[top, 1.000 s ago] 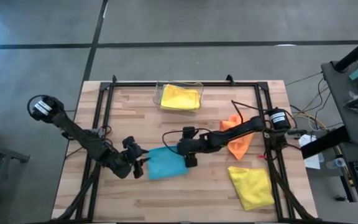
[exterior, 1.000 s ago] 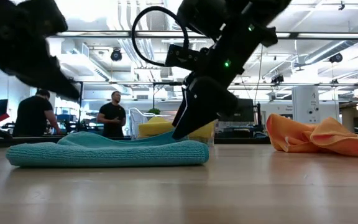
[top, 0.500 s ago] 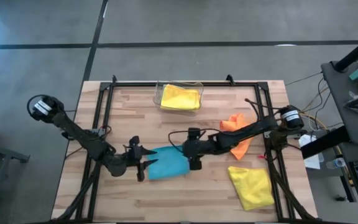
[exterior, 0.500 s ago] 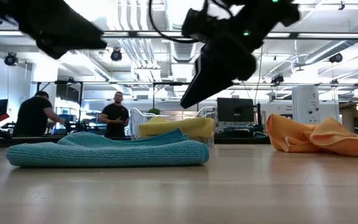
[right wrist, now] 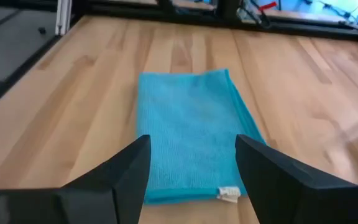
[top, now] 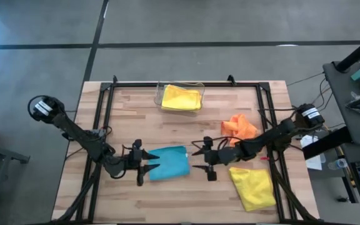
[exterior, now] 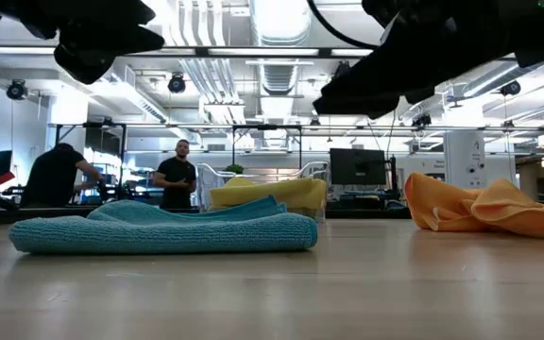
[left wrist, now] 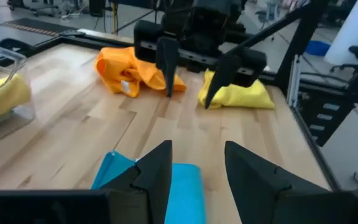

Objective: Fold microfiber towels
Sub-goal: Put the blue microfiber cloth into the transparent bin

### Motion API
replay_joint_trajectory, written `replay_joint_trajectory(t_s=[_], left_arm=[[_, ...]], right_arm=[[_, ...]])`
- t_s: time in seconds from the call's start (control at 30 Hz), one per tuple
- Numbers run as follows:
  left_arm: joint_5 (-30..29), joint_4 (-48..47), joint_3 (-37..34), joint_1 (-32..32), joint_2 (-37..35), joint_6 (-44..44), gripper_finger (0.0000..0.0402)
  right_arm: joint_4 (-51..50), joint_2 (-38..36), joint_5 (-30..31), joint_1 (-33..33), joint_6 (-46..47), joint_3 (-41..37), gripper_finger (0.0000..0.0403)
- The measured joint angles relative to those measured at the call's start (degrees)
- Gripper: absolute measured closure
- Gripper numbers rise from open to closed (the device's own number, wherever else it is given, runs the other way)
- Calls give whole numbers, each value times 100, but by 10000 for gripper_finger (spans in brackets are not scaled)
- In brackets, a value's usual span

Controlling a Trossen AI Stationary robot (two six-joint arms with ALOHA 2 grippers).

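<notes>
Light blue and folded flat, one microfiber towel lies on the wooden counter between the two pincers, touched by neither. The left pincer hangs just beside the towel's left edge, its two fingers parted and holding nothing; in its wrist view the fingertips sit above the near edge of the blue cloth. The right pincer hovers a little off the towel's right edge, clear of it, fingers partly open and empty; its wrist view looks down the length of the blue towel, a small white tag showing at one corner. In the low view both pincers hang above the counter, well over the cloth. An orange towel lies crumpled toward the right side of the counter, behind the right arm. A yellow towel rests near the front right corner. Another yellow towel sits inside a clear bin at the far edge. Two people stand in the room beyond.
</notes>
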Motion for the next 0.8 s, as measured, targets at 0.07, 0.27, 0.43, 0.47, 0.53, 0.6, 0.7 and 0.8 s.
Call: replay_joint_trajectory(t_s=[0.07, 0.27, 0.43, 0.47, 0.53, 0.6, 0.7, 0.8], left_arm=[[-2, 163, -6, 0, 45, 59, 269], [-14, 1042, -84, 0, 300, 599, 269], [434, 1812, -176, -7, 535, 1213, 269], [479, 1833, -184, -7, 544, 1272, 269], [520, 1831, -186, -7, 553, 1292, 269], [518, 1820, -197, -4, 555, 1294, 269], [551, 1823, -215, -7, 555, 1294, 269], [690, 1819, -232, -7, 554, 1296, 269]], right_arm=[[-2, -50, 4, -1, 1, -20, 179], [9, 19, -44, 0, -52, 146, 179], [5, 55, -44, 1, -162, 188, 179], [7, 55, -42, 1, -164, 188, 179], [-1, 55, -44, 1, -186, 188, 179], [1, 55, -44, -1, -216, 188, 179], [-1, 55, -44, 1, -260, 188, 179], [-10, 26, -43, 17, -367, 188, 179]])
